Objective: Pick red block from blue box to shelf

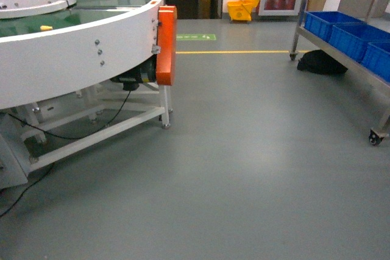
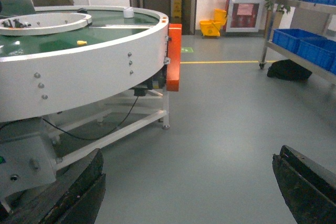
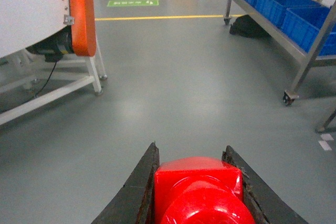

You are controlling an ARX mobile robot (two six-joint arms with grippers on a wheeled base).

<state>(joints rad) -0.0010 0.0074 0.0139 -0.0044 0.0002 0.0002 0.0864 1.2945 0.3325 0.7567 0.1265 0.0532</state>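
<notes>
2 black fingers (image 3: 137, 192) of right tool (image 3: 197, 195) clamp red block (image 3: 198, 187).

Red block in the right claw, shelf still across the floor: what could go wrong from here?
1. The red block is pinched only between the right claw fingers; a jolt while driving might shake it loose.
2. The shelf tier is crowded with blue crates, leaving little free space for placing.
3. A black bag lies by the shelf leg and could snag the base.

The shelf (image 1: 341, 53) stands on castors on the grey floor (image 1: 244, 168) and carries blue crates (image 1: 341, 31). A black bag (image 1: 321, 63) lies beneath it.
</notes>
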